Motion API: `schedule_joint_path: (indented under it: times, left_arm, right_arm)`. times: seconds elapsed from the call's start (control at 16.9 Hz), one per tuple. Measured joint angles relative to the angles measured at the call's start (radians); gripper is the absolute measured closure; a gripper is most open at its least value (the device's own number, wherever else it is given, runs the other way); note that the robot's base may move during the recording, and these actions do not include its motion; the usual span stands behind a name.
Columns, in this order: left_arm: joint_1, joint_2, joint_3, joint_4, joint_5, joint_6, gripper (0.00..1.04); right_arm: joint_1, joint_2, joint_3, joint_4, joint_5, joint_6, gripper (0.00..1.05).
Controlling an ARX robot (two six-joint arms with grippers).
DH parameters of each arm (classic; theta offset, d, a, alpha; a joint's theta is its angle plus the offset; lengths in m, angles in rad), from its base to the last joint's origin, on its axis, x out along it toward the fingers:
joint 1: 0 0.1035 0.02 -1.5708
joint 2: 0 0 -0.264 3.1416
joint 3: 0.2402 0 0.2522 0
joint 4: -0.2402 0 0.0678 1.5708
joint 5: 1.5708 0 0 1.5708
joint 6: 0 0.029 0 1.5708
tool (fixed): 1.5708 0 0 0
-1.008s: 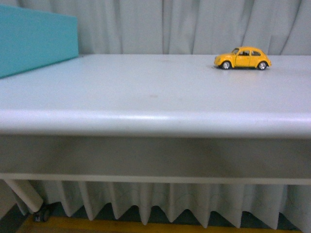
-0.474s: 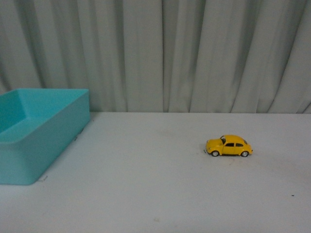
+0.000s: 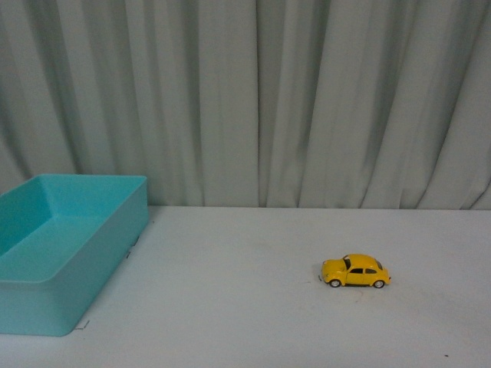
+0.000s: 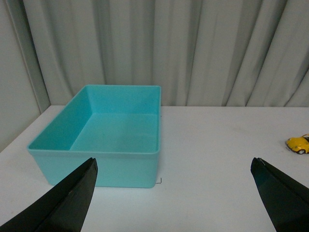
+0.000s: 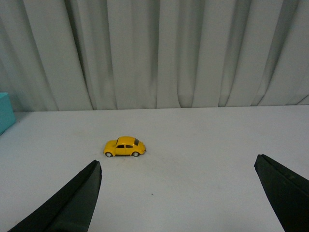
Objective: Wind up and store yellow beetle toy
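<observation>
The yellow toy car [image 3: 355, 271] sits on its wheels on the white table [image 3: 230, 314]. It is well to the right of the blue box [image 3: 115, 253], and its nose points at the box. My left gripper [image 4: 173, 166] faces the box with its fingers wide apart. My right gripper [image 5: 177, 162] is wide apart too, away from the box, and does not touch the car in front of it.
</observation>
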Motion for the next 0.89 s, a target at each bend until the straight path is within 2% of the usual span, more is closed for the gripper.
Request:
schedule_joint_path:
  times: [0.89]
  left_arm:
    - [0.000, 0.000, 0.000, -0.003, 0.000, 0.000, 0.07]
  right_arm:
    - [0.000, 0.000, 0.000, -0.002, 0.000, 0.000, 0.07]
